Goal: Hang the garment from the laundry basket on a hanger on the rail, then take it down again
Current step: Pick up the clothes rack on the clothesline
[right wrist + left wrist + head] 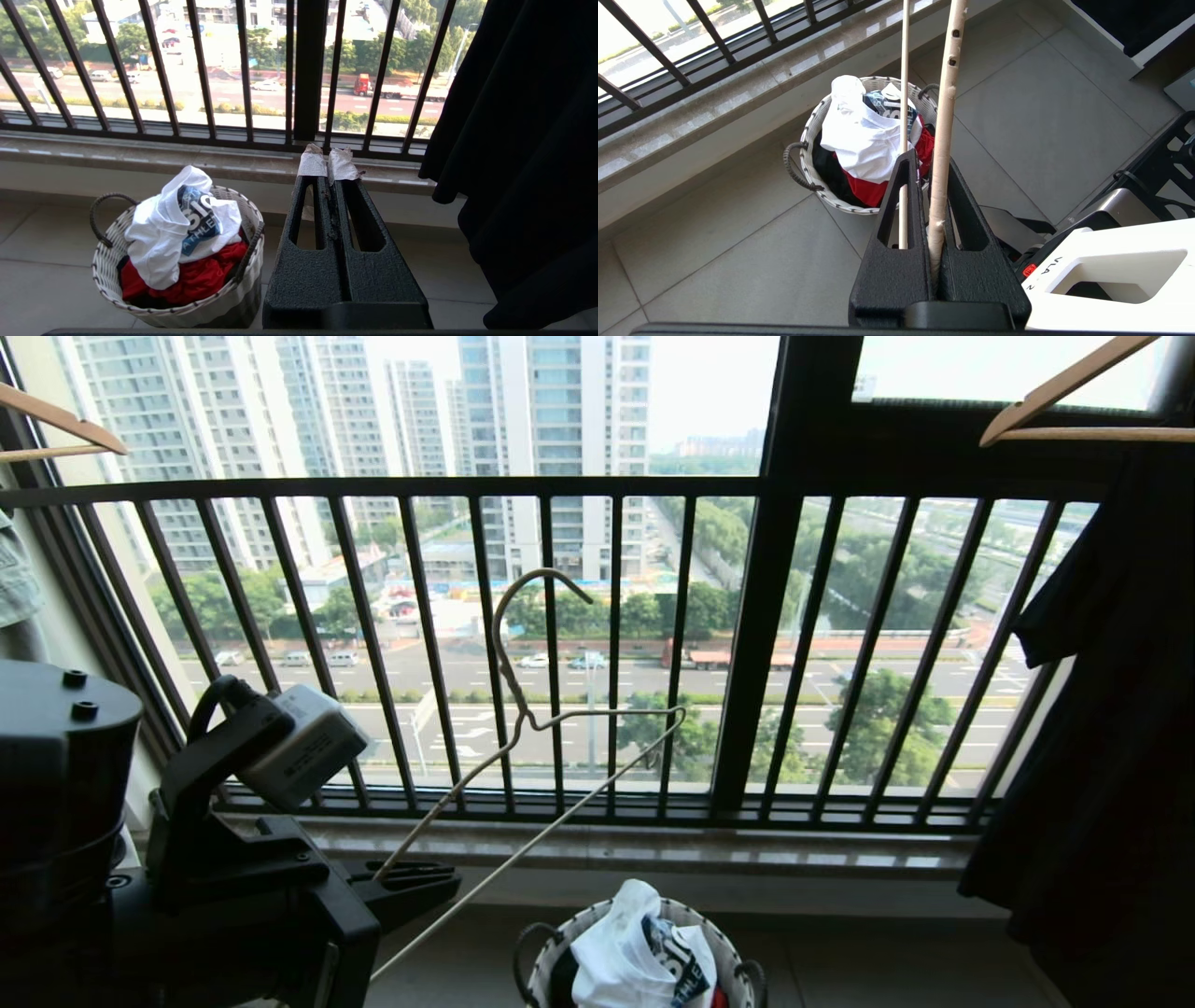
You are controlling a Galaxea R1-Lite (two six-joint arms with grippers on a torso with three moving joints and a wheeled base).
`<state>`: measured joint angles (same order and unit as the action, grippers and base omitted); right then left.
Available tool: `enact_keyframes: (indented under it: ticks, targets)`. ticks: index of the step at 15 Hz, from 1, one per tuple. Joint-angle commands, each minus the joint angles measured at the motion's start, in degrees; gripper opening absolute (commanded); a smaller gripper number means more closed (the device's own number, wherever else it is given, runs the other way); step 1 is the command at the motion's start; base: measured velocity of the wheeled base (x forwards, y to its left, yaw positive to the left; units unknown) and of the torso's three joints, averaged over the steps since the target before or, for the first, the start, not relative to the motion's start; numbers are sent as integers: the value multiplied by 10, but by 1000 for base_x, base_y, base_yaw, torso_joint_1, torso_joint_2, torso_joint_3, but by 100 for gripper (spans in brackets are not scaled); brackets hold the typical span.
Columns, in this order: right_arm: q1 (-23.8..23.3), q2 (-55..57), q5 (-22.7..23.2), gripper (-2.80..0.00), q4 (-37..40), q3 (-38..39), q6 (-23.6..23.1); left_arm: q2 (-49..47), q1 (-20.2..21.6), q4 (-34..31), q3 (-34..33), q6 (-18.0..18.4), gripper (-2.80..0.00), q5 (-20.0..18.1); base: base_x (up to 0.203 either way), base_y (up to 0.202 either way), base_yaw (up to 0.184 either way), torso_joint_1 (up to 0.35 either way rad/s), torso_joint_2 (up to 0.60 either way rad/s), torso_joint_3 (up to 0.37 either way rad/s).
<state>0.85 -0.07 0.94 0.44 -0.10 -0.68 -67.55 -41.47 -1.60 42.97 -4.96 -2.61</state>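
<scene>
The cream wire hanger [512, 683] stands tilted before the railing with its hook uppermost. My left gripper [439, 882] at the lower left is shut on one of its arms. From the left wrist, the clamped arm of the hanger [942, 116] runs up between the jaws of the left gripper [931, 161]. The white garment [616, 947] with a navy logo lies on top in the laundry basket [546, 943] on the floor below; the garment [159, 233] and the basket [107, 275] also show from the right wrist. My right gripper [328, 163] is shut and empty, beside the basket. The rail is out of view.
A black balcony railing [467, 490] and stone sill [653, 845] run across the front. A black shirt [1102, 756] hangs at the right under a wooden hanger [1055, 392]; another wooden hanger [56, 425] shows upper left. Red cloth [196, 280] lies under the garment.
</scene>
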Motion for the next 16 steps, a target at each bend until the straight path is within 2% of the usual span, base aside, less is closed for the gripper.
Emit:
enact_keyframes:
  ticks: [1, 9, 16]
  targets:
    - [0, 1, 0, -280, 0, 0, 0, 0, 0, -1, 0, 0, -280, 0, 0, 0, 0, -192, 495, 315]
    - [0, 1, 0, -280, 0, 0, 0, 8, -1, 0, 0, 2, -280, -1, 0, 0, 0, -163, 480, 315]
    - [0, 1, 0, -280, 0, 0, 0, 10, -1, -1, 0, 6, -280, -1, 0, 0, 0, -96, 456, 357]
